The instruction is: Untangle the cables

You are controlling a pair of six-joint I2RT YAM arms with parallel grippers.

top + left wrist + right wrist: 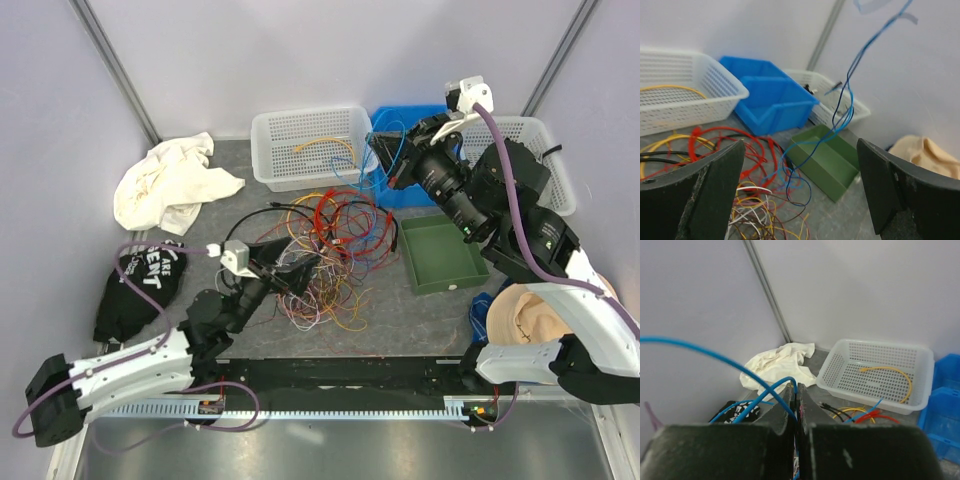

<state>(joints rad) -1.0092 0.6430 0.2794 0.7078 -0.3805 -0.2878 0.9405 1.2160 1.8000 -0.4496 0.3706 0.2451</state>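
A: State of right gripper (796,410)?
B: Clamped tight on a blue cable (715,357). Holds it high, over the blue bin (770,100) at the back in the top view.
A: Left gripper (800,195)?
B: Fingers (715,190) spread wide, nothing between them. Hovers well above the near left part of the cable tangle (325,250). Contact with strands: none.
A: Location of the tangle?
B: Lies mid-table, between white basket (310,150) and arm bases, just left of green tray (440,255). Mixes red, orange, yellow, black and white strands.
A: Path of the blue cable?
B: Drops from the grip into the tangle's right side, near the green tray.
A: Strays?
B: One yellow cable (325,145) inside the white basket.
A: Surroundings?
B: White cloth (170,180) in far left corner, black cloth (140,285) nearer, on the left.
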